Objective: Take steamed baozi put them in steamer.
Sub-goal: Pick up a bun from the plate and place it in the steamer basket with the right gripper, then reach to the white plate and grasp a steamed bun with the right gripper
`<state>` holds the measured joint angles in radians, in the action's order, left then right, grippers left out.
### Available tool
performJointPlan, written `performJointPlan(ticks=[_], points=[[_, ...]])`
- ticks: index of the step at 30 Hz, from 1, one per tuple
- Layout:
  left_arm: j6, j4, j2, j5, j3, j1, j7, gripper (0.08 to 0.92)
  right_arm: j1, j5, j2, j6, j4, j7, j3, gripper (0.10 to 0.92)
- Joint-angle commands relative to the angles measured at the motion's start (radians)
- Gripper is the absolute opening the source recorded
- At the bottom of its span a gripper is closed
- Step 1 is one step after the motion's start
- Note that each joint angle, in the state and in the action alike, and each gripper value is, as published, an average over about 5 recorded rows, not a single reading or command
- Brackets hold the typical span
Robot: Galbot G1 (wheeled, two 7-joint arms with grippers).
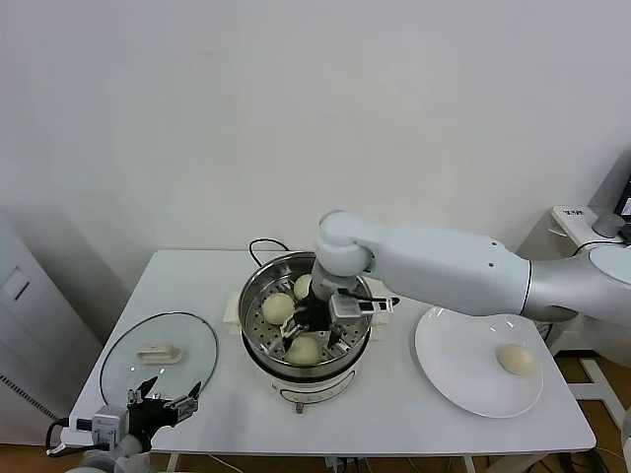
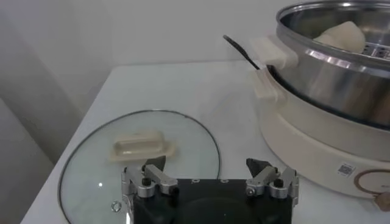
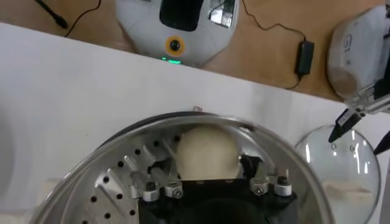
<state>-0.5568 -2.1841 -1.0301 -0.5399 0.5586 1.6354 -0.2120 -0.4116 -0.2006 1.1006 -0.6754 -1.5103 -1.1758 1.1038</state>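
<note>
We see even, soft indoor light across all three views, bright without harsh contrast. In the head view the desk (image 1: 394, 414) shows only faint shadows under the steamer (image 1: 258, 340) and the plate (image 1: 463, 389). The steel wall of the steamer catches pale highlights, and the glass lid (image 1: 123, 345) carries a small bright glint. In the left wrist view the nearest edge of the left tool (image 2: 210, 182) looks soft, and the wall behind is blank and slightly hazy.

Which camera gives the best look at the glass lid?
The left wrist view: the glass lid lies flat on the table, nearly whole, handle plain, just past the left claw. The head view shows it small near the corner; the right wrist view shows much of it at the right side.
</note>
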Motion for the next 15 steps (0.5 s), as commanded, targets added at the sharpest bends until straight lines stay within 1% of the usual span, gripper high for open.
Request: performJointPlan(ticks=[1,5,10,15], points=[[-0.001,-0.002,0.009,-0.011,0.003,-0.003,-0.001,0.823,-0.101,0.097,-0.043,0.09,0.095,-0.032,-0.08,0.82],[-0.001,-0.009,0.017,-0.016,0.01,0.0,-0.001,0.823,-0.174,0.218,-0.113,0.197,0.203,-0.076,-0.079,0.823],[-0.001,-0.017,0.015,-0.017,0.011,0.004,-0.002,0.823,-0.237,0.325,-0.199,0.344,0.334,-0.135,-0.016,0.823],[-0.002,-0.022,0.017,-0.02,0.014,0.005,-0.003,0.823,-0.235,0.385,-0.265,0.44,0.454,-0.171,0.031,0.823]])
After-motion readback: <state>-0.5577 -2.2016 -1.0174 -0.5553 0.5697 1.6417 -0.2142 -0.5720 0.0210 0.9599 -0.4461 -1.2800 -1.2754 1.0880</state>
